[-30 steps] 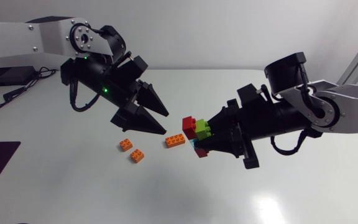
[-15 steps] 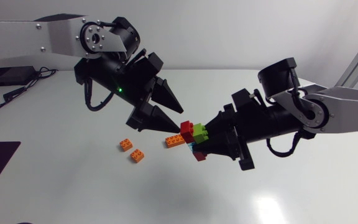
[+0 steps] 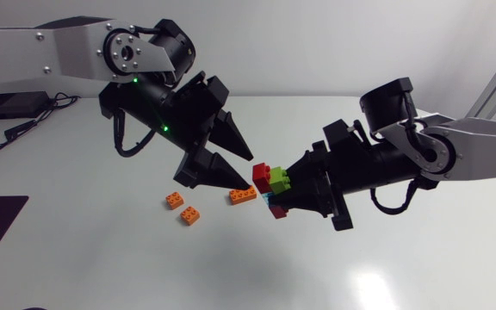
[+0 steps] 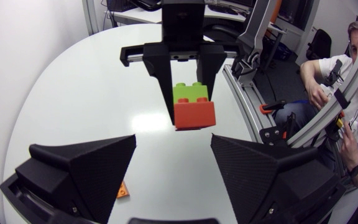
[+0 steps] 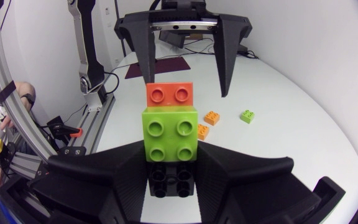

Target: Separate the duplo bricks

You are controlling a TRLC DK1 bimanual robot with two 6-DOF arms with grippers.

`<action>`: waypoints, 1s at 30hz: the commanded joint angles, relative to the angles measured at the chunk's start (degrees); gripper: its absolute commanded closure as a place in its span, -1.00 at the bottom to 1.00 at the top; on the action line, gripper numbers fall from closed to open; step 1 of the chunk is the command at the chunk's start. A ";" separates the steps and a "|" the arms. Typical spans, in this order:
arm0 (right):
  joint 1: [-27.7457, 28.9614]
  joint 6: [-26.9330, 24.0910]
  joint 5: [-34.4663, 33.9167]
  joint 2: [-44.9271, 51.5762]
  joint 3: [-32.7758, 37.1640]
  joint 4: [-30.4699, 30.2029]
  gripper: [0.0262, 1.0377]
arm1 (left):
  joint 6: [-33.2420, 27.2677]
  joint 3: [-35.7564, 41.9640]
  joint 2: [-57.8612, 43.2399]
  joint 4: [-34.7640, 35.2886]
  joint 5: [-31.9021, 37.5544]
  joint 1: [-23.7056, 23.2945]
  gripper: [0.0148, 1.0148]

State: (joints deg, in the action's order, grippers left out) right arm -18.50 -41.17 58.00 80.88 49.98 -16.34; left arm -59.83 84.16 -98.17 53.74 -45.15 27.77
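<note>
Clamping a short stack of plastic studded bricks (image 3: 271,189) from two sides, the matte black right gripper (image 3: 281,195) holds it clear of the white table (image 3: 420,267). The bricks jut out past its wedge-shaped fingertips. The matte black left gripper (image 3: 251,170) has its fingers spread wide and grips nothing. Its tips stand just beside the stack's outermost piece, a red brick (image 3: 262,171), and I cannot tell whether either tip touches it.

The head view alone shows the whole stack. A lime-green brick (image 3: 279,179) sits behind the red one, nearer the right fingers. A cyan brick (image 3: 269,200) and a second red brick (image 3: 278,213) are on the side facing the table. Both wrist views show the red and lime-green pair.

In the left wrist view, that pair (image 4: 193,106) is seen from its smooth sides. It is pinched between the right fingers and lies ahead of the left fingertips, in line with the gap between them. In the right wrist view, the studded tops face the camera. The lime-green brick (image 5: 170,134) lies just past the right fingertips, and the red one (image 5: 170,95) lies beyond it, in front of the gap between the open left fingers.

Three small orange bricks (image 3: 175,201) (image 3: 190,215) (image 3: 243,195) lie on the table in the head view. The nearest is just below the lower left fingertip. Only the right wrist view shows a small loose lime-green brick (image 5: 248,116) on the table, off to one side of the left fingers.
</note>
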 commanded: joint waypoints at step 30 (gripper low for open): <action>-6.72 0.39 -13.09 2.53 1.35 2.80 0.74 | -2.74 15.86 -5.10 18.77 26.07 10.38 -0.47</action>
State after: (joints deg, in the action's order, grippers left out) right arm -24.53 -41.17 45.78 82.72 50.04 -14.39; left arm -60.86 99.55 -102.17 71.46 -19.90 37.54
